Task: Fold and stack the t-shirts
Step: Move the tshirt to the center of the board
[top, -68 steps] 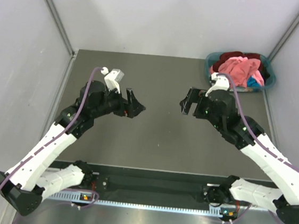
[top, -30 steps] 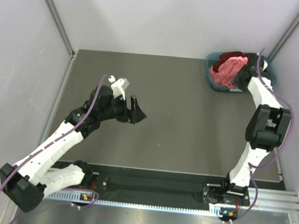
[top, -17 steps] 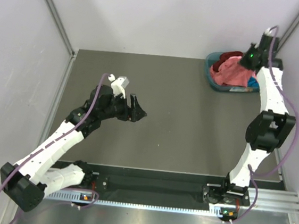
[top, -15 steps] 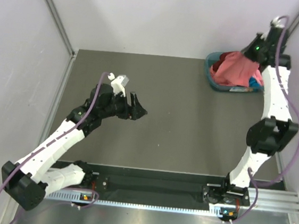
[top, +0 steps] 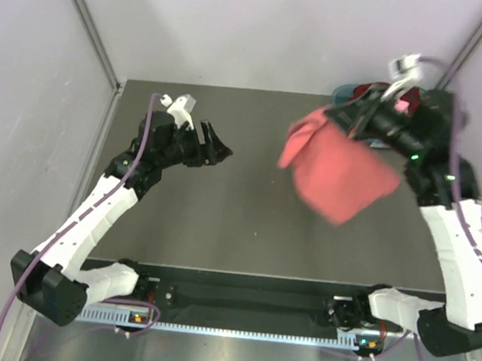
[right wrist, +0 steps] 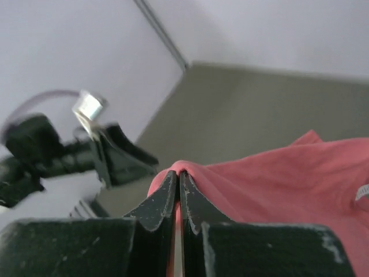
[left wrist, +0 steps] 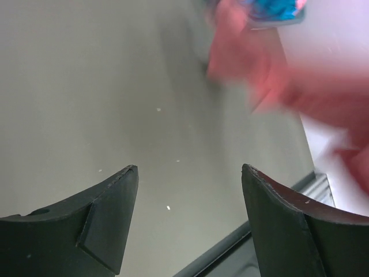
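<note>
Salmon-red t-shirt (top: 342, 178) hanging clear above the table (top: 245, 224), right side, a fold of its top edge pinched in the fully closed right gripper (right wrist: 179, 175), left gripper (top: 217, 149) wide open, empty, well apart.

We saw the right gripper (right wrist: 179, 176) with its two dark fingers pressed together on a raised fold of the salmon-red t-shirt (right wrist: 277, 184). From the gripper, the cloth spread away to the right. Left of the gripper and farther off, the left gripper (right wrist: 128, 158) showed as a blurred dark shape under a small white block (right wrist: 87, 108). Beyond the gripper lay the grey table (right wrist: 253, 104), backed by pale walls (right wrist: 75, 46).
</note>
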Available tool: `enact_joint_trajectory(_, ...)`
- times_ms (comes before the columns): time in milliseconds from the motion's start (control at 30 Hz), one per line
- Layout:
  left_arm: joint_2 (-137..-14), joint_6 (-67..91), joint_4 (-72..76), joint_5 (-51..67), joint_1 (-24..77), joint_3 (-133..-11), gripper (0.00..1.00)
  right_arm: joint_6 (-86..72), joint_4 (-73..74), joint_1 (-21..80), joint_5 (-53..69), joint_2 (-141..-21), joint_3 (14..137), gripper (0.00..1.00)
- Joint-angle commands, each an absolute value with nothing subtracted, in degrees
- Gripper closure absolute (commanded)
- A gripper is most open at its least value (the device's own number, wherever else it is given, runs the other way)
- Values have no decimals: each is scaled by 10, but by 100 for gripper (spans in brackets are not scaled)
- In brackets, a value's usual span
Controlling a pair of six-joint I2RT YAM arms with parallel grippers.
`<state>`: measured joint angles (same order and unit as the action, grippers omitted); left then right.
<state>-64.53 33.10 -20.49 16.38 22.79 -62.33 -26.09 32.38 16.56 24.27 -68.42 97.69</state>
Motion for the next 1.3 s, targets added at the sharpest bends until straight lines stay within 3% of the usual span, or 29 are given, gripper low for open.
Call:
enact_joint_trajectory(0, -653, 351, -236, 158, 211, -615, 23, -257, 368, 212, 202, -681, 819, 100)
enact_joint_trajectory(167, -624, 369, -202, 156, 210, -530, 26, -307, 297, 215, 163, -598, 526, 98)
enact_joint_trajectory(200, -623, 368, -197, 155, 210, -522, 26, -313, 291, 216, 161, -582, 493, 87)
enact_joint_trajectory(333, -648, 356, -164, 174, 210, -490, 28, -308, 315, 216, 133, -576, 426, 63)
enact_joint_trajectory(400, -683, 363, -135, 192, 211, -483, 31, -299, 340, 216, 83, -577, 446, 51)
enact_joint_trajectory(500, -765, 376, -85, 215, 215, -492, 35, -286, 347, 215, -9, -605, 493, 45)
enact_joint_trajectory(600, -864, 381, -61, 246, 220, -527, 39, -268, 328, 214, -61, -680, 540, 46)
enact_joint_trajectory(700, -932, 390, -62, 281, 221, -576, 46, -229, 248, 221, -35, -772, 588, 48)
enact_joint_trajectory(1033, -915, 393, -47, 261, 218, -536, 44, -161, 245, 249, -38, -1065, 892, 46)
enact_joint_trajectory(1267, -866, 410, -42, 251, 216, -485, 44, -140, 272, 251, -58, -1182, 988, 45)
